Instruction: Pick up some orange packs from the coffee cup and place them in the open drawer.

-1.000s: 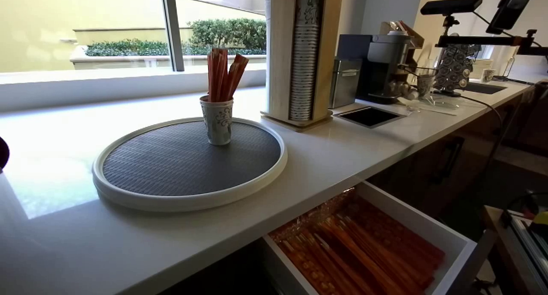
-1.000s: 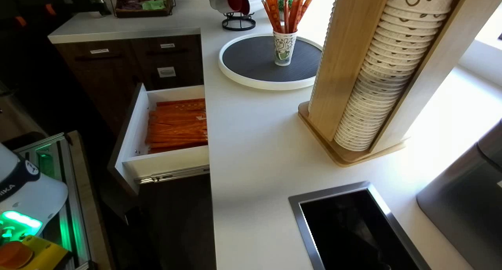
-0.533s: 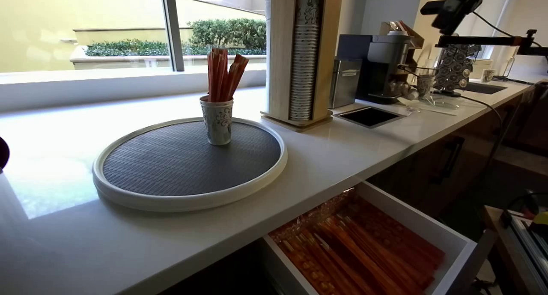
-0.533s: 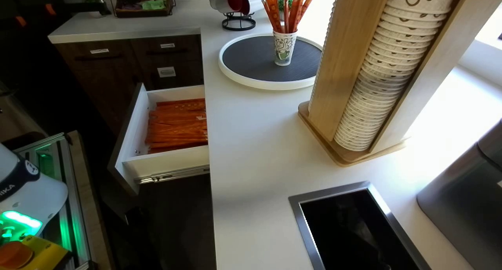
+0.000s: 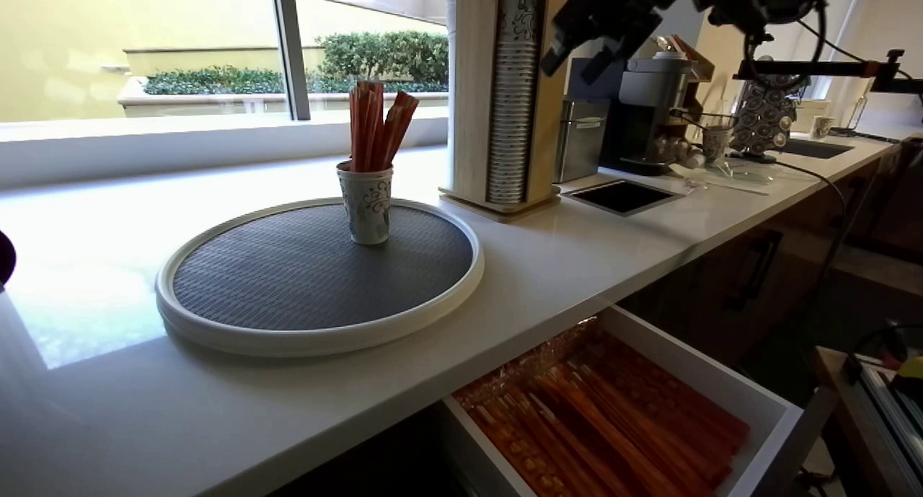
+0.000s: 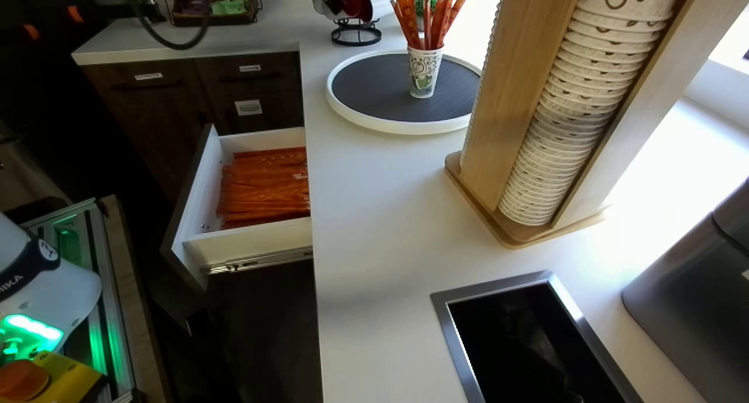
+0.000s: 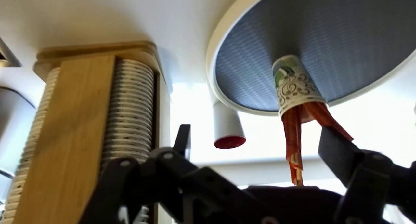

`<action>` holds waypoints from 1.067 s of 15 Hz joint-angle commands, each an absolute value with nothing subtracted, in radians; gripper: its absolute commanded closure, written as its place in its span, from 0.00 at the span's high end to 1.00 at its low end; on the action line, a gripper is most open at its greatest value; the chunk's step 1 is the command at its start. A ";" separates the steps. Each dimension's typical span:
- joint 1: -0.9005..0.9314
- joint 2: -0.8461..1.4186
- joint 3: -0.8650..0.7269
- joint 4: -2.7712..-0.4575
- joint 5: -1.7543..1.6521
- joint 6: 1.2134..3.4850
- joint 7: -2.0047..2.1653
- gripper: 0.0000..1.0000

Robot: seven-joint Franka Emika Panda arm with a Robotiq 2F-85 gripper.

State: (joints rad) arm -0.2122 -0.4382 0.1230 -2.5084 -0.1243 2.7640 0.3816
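The orange packs stand in the coffee cup and stick out above its rim. They show in both exterior views (image 5: 371,129) (image 6: 427,20) and the wrist view (image 7: 293,133). The whitish patterned coffee cup (image 5: 366,208) (image 6: 424,72) (image 7: 294,81) stands upright on the round grey tray (image 5: 288,284). The drawer (image 5: 757,396) (image 6: 248,246) is pulled out below the counter with rows of orange sticks inside. My gripper (image 5: 573,66) is open and empty, high up and apart from the packs. In the wrist view, upside down, the fingers (image 7: 255,134) are wide apart; one overlaps a pack in the picture.
A tall wooden cup dispenser (image 5: 472,86) (image 6: 503,87) (image 7: 65,129) stands on the counter near the tray. A white cup with red inside (image 7: 227,125) shows behind the tray in the wrist view. Mugs on a rack (image 6: 374,5) stand beyond it. A framed opening (image 6: 515,333) lies in the counter.
In an exterior view my arm has come in from the upper right, swinging left and lower toward the cup dispenser. The cup, packs and drawer have not moved.
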 commanded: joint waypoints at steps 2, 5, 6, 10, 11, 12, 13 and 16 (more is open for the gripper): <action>-0.352 -0.176 0.264 -2.423 -0.267 3.085 0.536 1.00; -0.435 -0.066 0.333 -2.367 -0.363 3.196 0.569 1.00; -0.441 -0.028 0.342 -2.344 -0.376 3.239 0.566 1.00; -0.423 -0.035 0.325 -2.353 -0.341 3.224 0.532 1.00; -0.423 -0.030 0.326 -2.348 -0.342 3.224 0.532 1.00; -0.423 -0.030 0.327 -2.345 -0.343 3.224 0.532 1.00; -0.445 -0.041 0.318 -2.356 -0.381 3.227 0.519 1.00; -0.481 0.014 0.302 -2.346 -0.453 3.325 0.477 1.00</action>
